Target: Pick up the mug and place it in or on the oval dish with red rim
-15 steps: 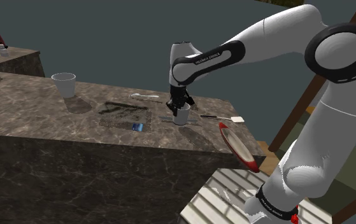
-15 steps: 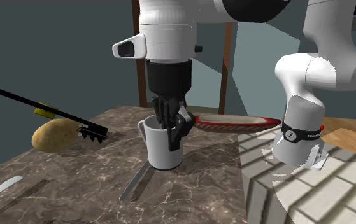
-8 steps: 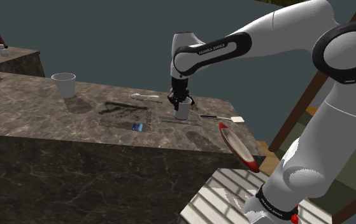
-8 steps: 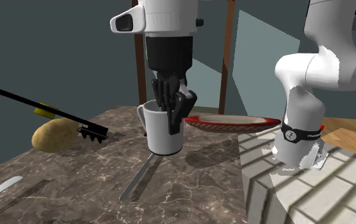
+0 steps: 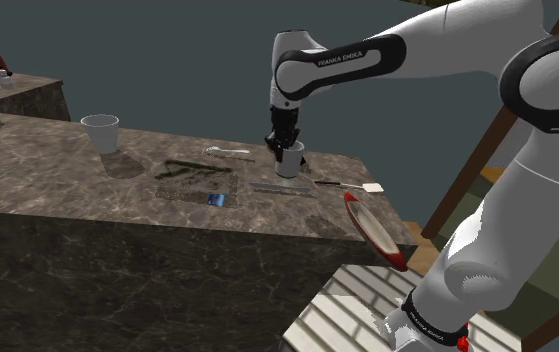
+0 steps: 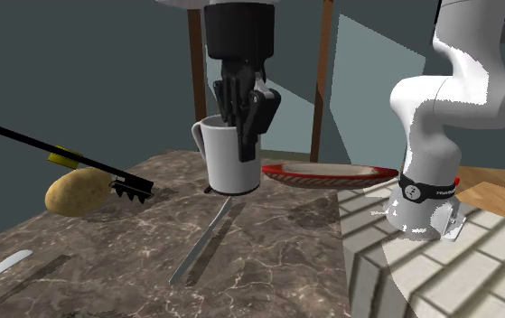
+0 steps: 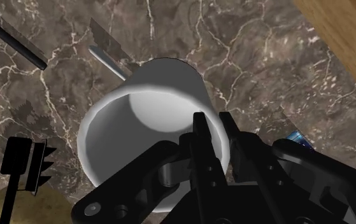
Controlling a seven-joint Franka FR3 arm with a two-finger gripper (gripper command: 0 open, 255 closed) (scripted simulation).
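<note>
Mug (image 6: 230, 164) clasped at its wall by black gripper (image 6: 247, 126), 1 finger inside, 1 outside. Held upright, just clear of marble counter (image 6: 268, 266), above tip of knife (image 6: 201, 244). Near oval dish with red rim (image 6: 327, 172), not touching. Potato (image 6: 77, 192) well apart.

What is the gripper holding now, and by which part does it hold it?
The gripper holds the white mug by its rim wall, one finger inside and one outside.
</note>
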